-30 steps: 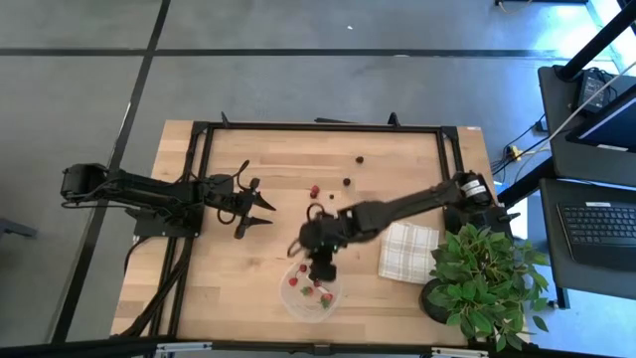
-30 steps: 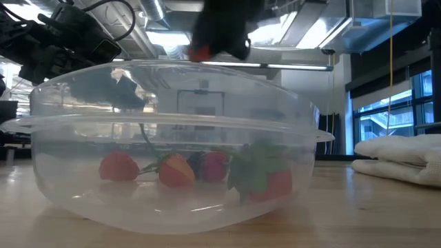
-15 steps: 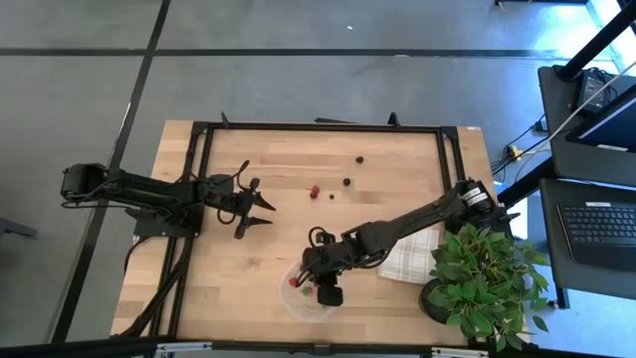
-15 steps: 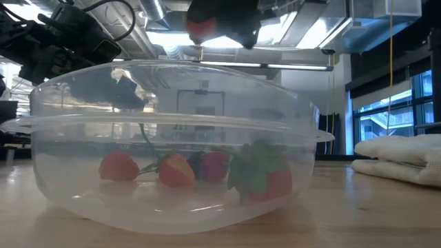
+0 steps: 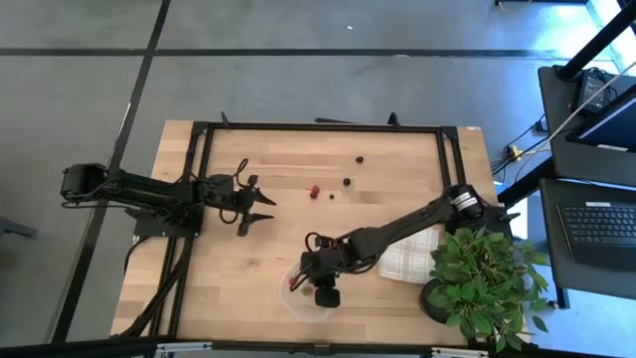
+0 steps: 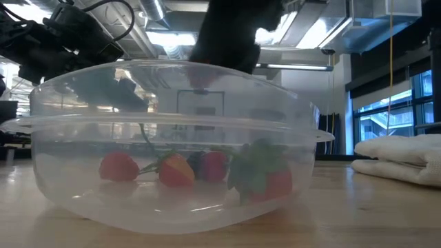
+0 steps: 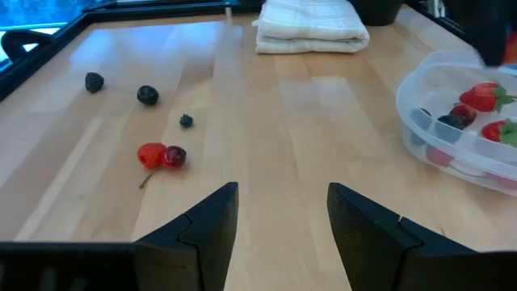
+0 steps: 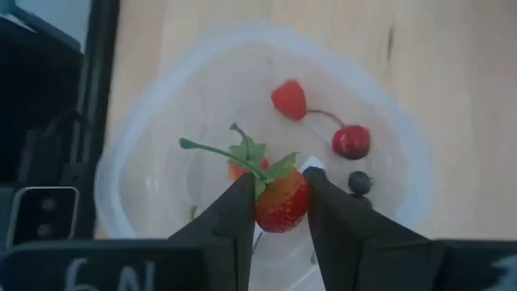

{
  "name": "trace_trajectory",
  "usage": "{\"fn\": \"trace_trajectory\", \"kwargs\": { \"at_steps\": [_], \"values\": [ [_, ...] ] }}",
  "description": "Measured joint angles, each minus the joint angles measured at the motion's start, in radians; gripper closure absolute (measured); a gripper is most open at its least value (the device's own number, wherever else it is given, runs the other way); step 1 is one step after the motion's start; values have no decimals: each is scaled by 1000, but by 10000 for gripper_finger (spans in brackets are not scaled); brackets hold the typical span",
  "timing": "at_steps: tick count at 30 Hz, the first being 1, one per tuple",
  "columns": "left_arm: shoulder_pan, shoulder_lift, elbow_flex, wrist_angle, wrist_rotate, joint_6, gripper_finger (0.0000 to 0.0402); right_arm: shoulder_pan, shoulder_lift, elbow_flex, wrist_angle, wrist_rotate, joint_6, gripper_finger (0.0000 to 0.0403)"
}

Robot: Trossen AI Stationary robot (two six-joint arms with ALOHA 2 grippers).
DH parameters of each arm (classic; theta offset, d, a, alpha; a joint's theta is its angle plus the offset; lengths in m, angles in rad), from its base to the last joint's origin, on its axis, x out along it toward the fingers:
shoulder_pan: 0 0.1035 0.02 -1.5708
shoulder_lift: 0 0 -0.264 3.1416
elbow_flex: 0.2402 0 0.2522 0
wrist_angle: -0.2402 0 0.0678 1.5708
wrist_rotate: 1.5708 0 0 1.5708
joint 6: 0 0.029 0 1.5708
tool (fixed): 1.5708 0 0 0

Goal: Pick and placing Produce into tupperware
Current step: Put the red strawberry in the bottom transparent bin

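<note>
1. The right gripper hangs over the tupperware, its two fingers pinched on a red strawberry with a green leafy top. The fruit sits between the fingertips above the bowl's middle, so the step in hand looks like the release

2. Lower a little before letting go, judging by the low view, where the dark gripper is level with the rim – a short drop should keep the berry from bouncing out

3. Aim for bare floor between the pieces already inside: a red one, a cherry on a stem and a small dark berry

4. Spread the fingers slowly, since the long stem may catch on one

5. Lift straight up, clear of the rim

6. The left gripper waits with fingers apart near the table's left side – loose red pieces and dark berries lie ahead of it, still to be collected
</note>
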Motion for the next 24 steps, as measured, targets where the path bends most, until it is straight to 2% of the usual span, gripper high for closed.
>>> {"fn": "trace_trajectory", "kwargs": {
  "at_steps": [7,24],
  "values": [
    [0,0,0,0,-1,0,217,0,52,0,6,-32,0,303],
    [0,0,0,0,-1,0,217,-1,79,-1,9,-33,7,302]
  ]
}}
